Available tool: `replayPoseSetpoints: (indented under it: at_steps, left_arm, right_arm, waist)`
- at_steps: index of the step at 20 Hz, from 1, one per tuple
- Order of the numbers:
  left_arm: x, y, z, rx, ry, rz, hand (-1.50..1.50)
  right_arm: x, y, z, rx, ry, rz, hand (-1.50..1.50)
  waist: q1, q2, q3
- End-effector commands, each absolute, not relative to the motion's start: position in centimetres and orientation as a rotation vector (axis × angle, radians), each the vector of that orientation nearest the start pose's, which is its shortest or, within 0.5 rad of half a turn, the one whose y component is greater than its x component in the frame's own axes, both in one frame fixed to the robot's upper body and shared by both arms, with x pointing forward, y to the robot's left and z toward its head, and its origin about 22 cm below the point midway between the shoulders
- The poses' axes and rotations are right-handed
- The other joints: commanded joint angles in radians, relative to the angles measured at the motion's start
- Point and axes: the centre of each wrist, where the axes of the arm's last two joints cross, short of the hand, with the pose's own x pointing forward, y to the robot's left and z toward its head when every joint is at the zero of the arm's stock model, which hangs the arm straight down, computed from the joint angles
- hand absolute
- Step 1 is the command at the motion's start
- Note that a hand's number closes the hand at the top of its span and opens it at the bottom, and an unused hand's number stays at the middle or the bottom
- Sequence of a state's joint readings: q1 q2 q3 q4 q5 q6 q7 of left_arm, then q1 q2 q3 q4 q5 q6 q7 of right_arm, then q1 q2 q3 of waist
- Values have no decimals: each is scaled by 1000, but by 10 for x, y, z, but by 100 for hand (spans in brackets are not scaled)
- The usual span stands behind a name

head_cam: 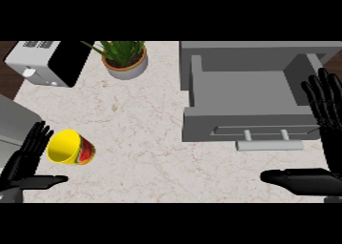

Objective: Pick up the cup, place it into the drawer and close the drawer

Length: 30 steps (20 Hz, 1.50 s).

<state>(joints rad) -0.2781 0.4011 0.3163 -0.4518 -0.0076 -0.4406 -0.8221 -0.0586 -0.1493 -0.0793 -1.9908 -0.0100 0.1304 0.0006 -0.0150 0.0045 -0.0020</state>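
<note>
While both hands sit low at the near edge, nothing has been picked up yet. Left hand (22, 164) is open, fingers (34, 140) straight and pointing away, thumb stuck out sideways. Just beside those fingers, to their right, is the cup (70, 148): yellow, standing upright on the table, its mouth facing up. I can't tell whether they touch or sit a hair apart. That hand is plainly the nearer one; the cup is right at its fingertips.

Over on the other side, right hand (326, 138) is open too, fingers straight, thumb out low, well apart from the cup and standing alongside the drawer (244, 97). The drawer is pulled out, grey and showing nothing inside, its handle (268, 144) facing this way.

Pale marbled top throughout. Farther back, a potted plant (124, 58) and a toaster (43, 62) by the far left corner, dark wood floor beyond.
</note>
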Motion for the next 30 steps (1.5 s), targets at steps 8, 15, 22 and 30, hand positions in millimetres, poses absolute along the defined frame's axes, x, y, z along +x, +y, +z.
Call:
replayPoseSetpoints:
  at_steps: [8,15,22,30]
  left_arm:
    - [224,411,-124,-100,-1717,-15,-150]
    - [239,398,-124,-131,-1708,-9,-150]
    - [241,374,-135,-241,-1722,12,-150]
    - [259,358,-130,-384,-1759,59,-150]
  right_arm:
    - [227,-257,113,-47,-2034,266,-150]
    - [233,-261,111,-37,-2037,254,-150]
    - [241,-255,116,-43,-2031,256,-150]
    - [247,-260,111,-25,-2018,265,-150]
  waist:
    - [-7,3,-2]
    - [-16,7,-3]
    - [-7,5,-3]
    - [-7,8,-3]
